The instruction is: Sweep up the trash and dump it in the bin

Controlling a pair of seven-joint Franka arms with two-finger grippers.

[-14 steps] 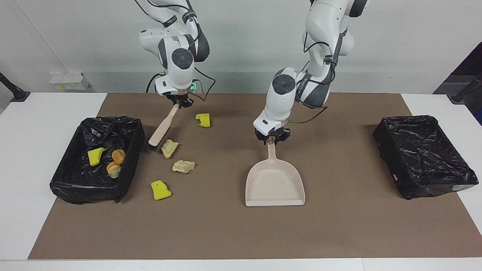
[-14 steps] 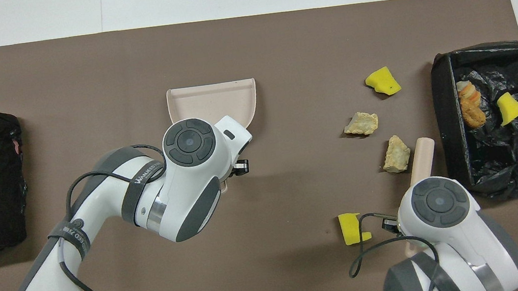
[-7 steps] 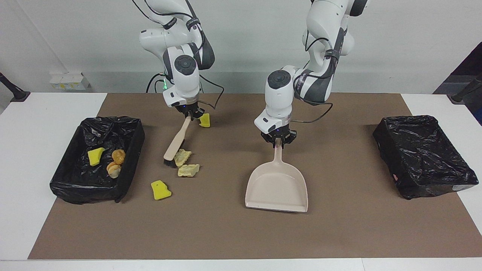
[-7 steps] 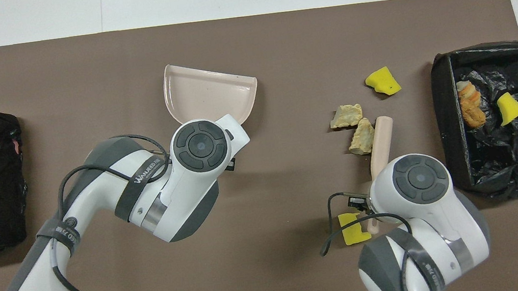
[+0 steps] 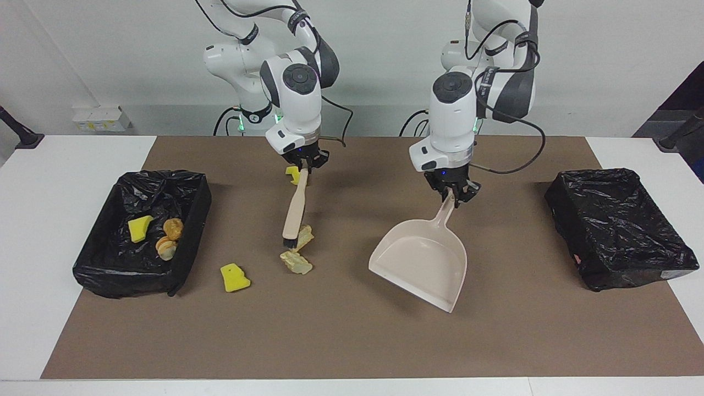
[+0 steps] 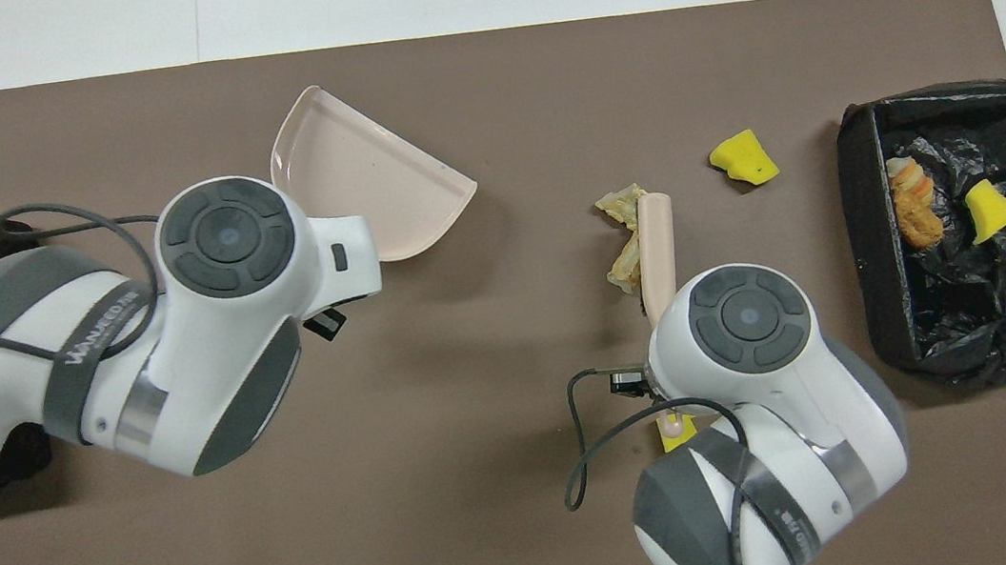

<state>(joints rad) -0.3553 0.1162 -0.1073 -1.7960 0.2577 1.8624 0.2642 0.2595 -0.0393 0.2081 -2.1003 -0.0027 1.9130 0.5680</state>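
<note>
right hand [image 5: 307,163] clamps brush [image 5: 295,212], bristles at trash [image 5: 297,253].

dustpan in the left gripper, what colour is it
Pale beige-pink all over, pan and handle alike. The dustpan shows best in the facing view.

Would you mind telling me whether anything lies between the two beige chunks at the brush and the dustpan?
Nothing visible does. Only bare brown mat separates the beige chunks, which lie at the brush head, from the dustpan, held tilted by the left gripper.
</note>
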